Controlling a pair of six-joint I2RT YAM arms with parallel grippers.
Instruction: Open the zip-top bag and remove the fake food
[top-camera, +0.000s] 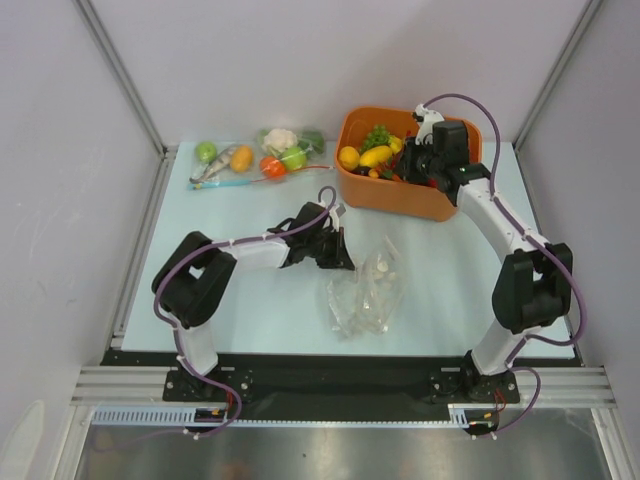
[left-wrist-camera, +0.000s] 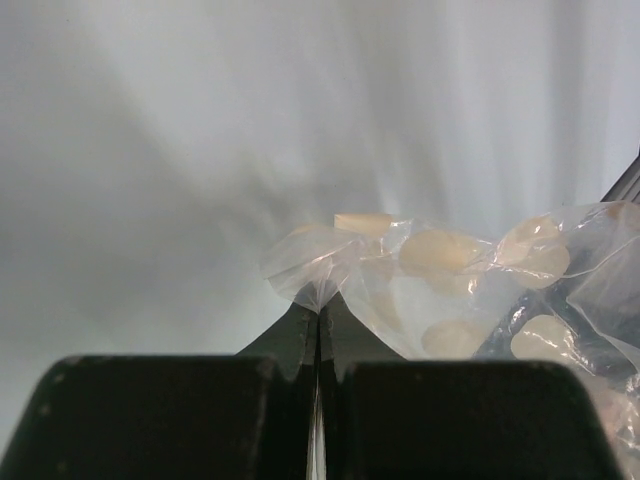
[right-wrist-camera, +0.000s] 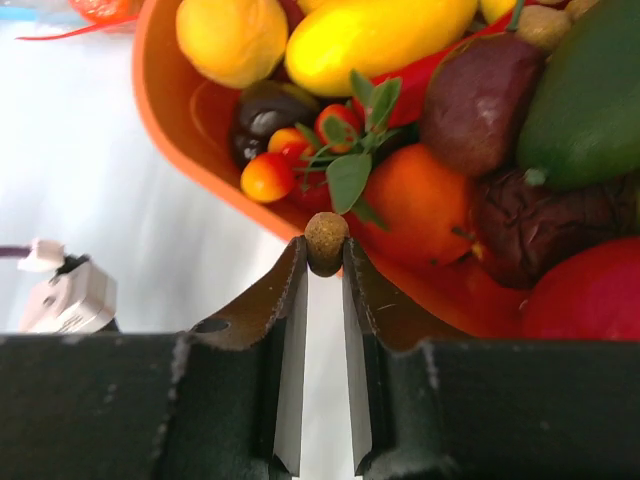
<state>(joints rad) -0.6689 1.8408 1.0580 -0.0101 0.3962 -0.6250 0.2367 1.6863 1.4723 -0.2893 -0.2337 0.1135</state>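
The clear zip-top bag (top-camera: 365, 290) lies crumpled at the table's middle and holds several pale cream pieces (left-wrist-camera: 440, 250). No red or yellow-orange fruit shows inside it. My left gripper (top-camera: 340, 255) is shut on a corner of the bag (left-wrist-camera: 320, 290), at its left side. My right gripper (top-camera: 418, 166) hangs over the near rim of the orange bin (top-camera: 400, 197). It is shut on a small round brown piece of fake food (right-wrist-camera: 326, 238) at its fingertips.
The orange bin (right-wrist-camera: 175, 120) at the back right is full of fake fruit and vegetables. Two other filled clear bags (top-camera: 225, 160) (top-camera: 285, 150) lie at the back left. White walls surround the table.
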